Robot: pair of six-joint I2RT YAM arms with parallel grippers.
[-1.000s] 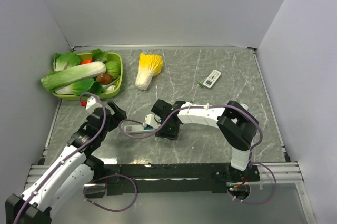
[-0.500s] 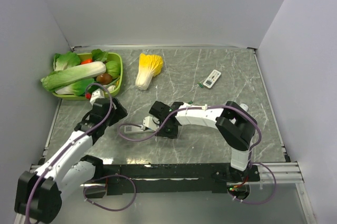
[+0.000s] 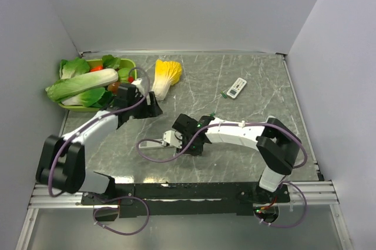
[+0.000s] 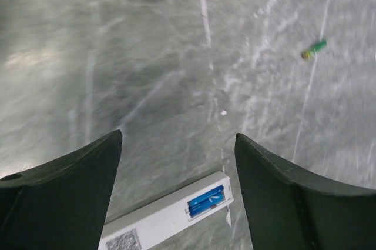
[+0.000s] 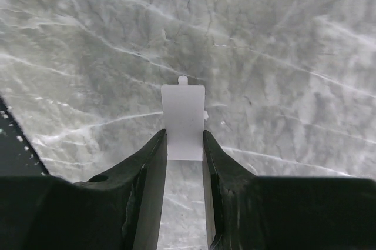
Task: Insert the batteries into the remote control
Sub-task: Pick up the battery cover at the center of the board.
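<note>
A white remote control [image 4: 154, 226] lies face down on the marble table, its compartment uncovered with blue batteries [image 4: 205, 200] inside. In the top view this remote [image 3: 154, 143] sits left of my right gripper [image 3: 187, 139]. The right gripper [image 5: 184, 135] is shut on a flat white battery cover [image 5: 183, 115], held just above the table. My left gripper [image 4: 176, 135] is open and empty, hovering beyond the remote. From above, the left gripper [image 3: 153, 109] is near the basket. A loose green battery [image 4: 314, 49] lies farther off.
A green basket [image 3: 134, 88] full of vegetables stands at the back left. A yellow-white cabbage [image 3: 164, 76] lies beside it. A second white remote [image 3: 236, 87] with a small green piece next to it is at the back right. Grey walls enclose the table.
My left arm has swung from the near left up towards the basket and cabbage, its jaws narrowing slightly. The right gripper has closed on the white cover and shifted a little right.
</note>
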